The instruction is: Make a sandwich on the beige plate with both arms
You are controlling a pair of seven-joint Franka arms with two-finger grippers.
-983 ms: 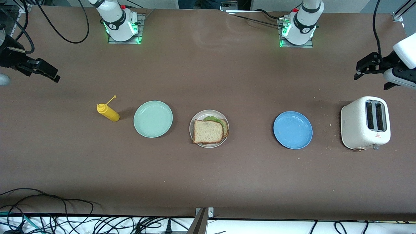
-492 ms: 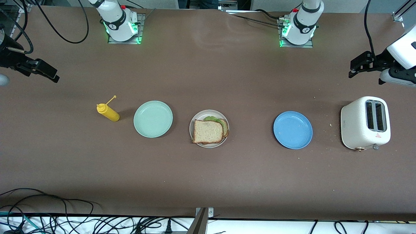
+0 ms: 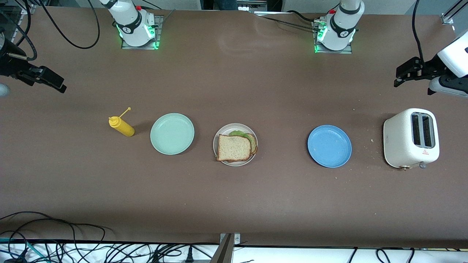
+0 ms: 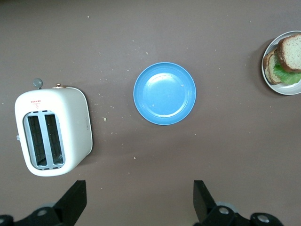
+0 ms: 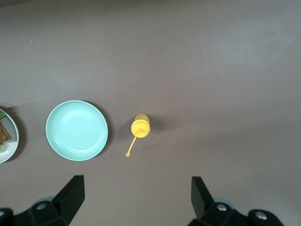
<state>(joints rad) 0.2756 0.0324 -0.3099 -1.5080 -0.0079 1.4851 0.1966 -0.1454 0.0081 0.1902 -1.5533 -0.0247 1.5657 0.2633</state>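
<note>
Sandwich (image 3: pixel 235 147) sits done on beige plate (image 3: pixel 223 132) mid-table, btwn mint-green plate (image 3: pixel 172 133) at its 9 o'clock & blue plate (image 3: pixel 329 146) at its 3 o'clock. Left gripper (image 3: pixel 403 77) hangs w/ fingers spread, empty, over bare table at 12 o'clock of the white toaster (image 3: pixel 410 138). Right gripper (image 3: pixel 55 83) also spread & empty, over table at 10 o'clock of yellow mustard bottle (image 3: pixel 122 125).

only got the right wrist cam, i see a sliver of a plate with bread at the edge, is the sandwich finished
Observer: Looks so: the sandwich sits on the beige plate, with the top slice over lettuce and a bottom slice.
Operator: where's the left gripper
Observer: The left gripper hangs open and empty over the table near the toaster.
Operator: anything between toaster and sandwich
Observer: A blue plate, bare but for crumbs.
</note>
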